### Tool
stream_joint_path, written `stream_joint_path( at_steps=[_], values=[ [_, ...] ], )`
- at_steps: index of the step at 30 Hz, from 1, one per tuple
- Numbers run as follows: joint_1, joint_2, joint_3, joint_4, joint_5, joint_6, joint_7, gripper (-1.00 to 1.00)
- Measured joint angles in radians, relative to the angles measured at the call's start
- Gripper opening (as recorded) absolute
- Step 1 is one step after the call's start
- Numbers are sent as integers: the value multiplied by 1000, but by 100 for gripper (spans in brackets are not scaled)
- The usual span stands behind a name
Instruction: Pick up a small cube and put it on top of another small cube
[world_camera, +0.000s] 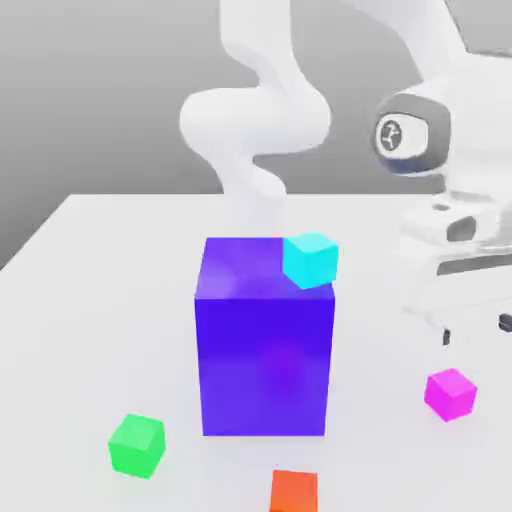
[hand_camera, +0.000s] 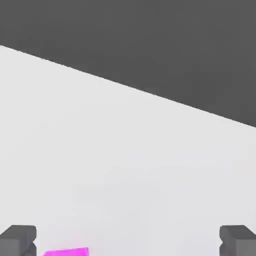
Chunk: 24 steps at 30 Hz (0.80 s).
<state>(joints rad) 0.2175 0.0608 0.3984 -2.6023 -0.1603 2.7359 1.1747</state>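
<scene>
The pink cube (world_camera: 450, 394) is sitting on the table (world_camera: 100, 300) below the gripper (world_camera: 476, 331), whose fingers are hanging spread and empty, while the blue block (world_camera: 264, 360) is standing to the exterior view's left, a cyan cube (world_camera: 310, 261) showing at its top corner, green (world_camera: 137, 446) and orange (world_camera: 295, 492) cubes lying nearer the camera.

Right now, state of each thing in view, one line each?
Hand: open, empty, above the magenta cube
Magenta cube: on table, not grasped
Green cube: on table, not stacked
Orange-red cube: on table, cut by the frame edge
Blue-purple block: upright
Cyan cube: seen at the block's top right edge, support unclear
</scene>
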Motion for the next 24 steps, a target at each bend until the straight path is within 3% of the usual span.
stream_joint_path(
  at_steps=[3,8,9,16,21,24],
  values=[
    [51,111,-8,-26,-49,59,63,0],
    [185,293,-167,9,-207,190,189,0],
    [205,314,-190,14,-224,206,202,-100],
    [204,313,-189,14,-223,207,201,-100],
    [123,151,-71,-27,-55,90,74,-100],
    [76,133,-72,15,-3,12,1,-100]
  ],
)
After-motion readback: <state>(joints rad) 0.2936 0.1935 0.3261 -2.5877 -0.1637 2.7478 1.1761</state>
